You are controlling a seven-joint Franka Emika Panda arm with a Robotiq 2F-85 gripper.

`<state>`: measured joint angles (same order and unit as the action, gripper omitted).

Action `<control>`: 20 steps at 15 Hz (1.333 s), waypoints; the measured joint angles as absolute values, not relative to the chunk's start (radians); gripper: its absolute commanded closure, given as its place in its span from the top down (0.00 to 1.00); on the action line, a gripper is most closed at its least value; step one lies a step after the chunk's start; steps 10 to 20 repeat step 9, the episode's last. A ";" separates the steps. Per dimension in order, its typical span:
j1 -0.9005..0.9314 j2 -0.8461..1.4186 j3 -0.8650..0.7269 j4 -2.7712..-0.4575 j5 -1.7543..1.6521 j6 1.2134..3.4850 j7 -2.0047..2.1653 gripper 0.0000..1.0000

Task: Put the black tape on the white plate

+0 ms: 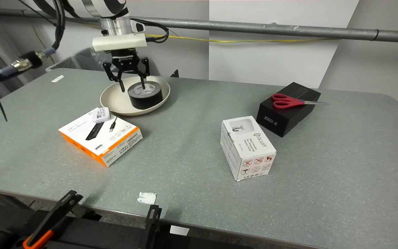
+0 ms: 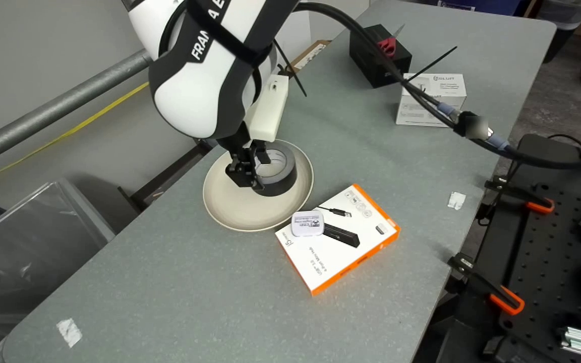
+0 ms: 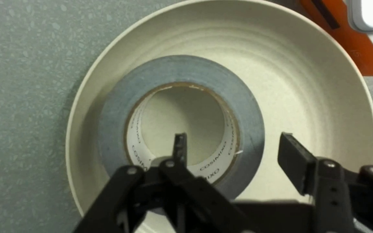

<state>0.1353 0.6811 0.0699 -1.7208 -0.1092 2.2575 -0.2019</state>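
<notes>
Black tape (image 1: 146, 101) lies flat inside the white plate (image 1: 113, 102), off to one side of its middle, hole facing up. Over it hangs the robot's gripper (image 1: 133, 89), pointing down, its jaws standing well apart with nothing in their hold. In the wrist view one finger (image 3: 180, 147) shows over the hole of the roll, while its partner shows past the outer edge, over bare plate, with a strip of plate visible between that tip and the tape. Seen that way, the wall of the roll lies between the two, unsqueezed. How far down the tips reach, and whether the one at the hole brushes the core, I can't tell. Close by the plate is an orange-edged white box (image 1: 98, 139) with a small white case (image 1: 101, 114) on top; farther along the grey table (image 1: 192, 166), red-handled scissors (image 1: 295, 101) lie on a black box (image 1: 285, 119).
</notes>
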 measured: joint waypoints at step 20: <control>0.137 0.682 0.070 -1.721 -0.131 2.250 -0.202 1.00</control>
